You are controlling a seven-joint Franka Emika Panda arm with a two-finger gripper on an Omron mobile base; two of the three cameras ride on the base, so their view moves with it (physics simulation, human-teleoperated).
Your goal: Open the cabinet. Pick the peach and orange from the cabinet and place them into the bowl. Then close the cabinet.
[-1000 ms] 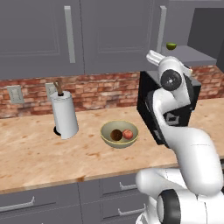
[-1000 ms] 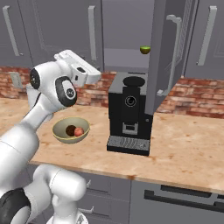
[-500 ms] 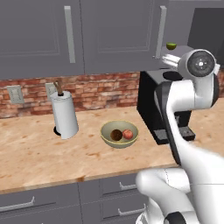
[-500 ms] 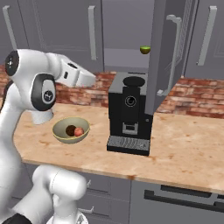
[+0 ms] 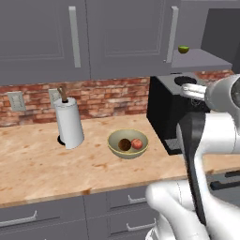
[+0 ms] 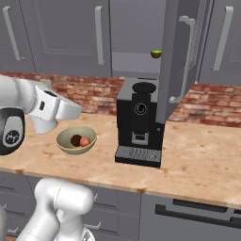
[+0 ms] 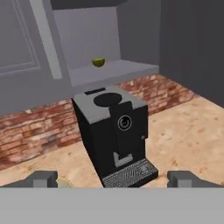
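No readable text, labels, brands, numbers or signs anywhere.

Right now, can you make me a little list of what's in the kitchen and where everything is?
cabinet: right door swung open, left door shut
shelf inside: one small green fruit
bowl: on the counter, between paper towel roll and coffee machine
peach: in the bowl
orange: in the bowl, beside the peach
tool: open, empty, facing the coffee machine
left to do: close the cabinet
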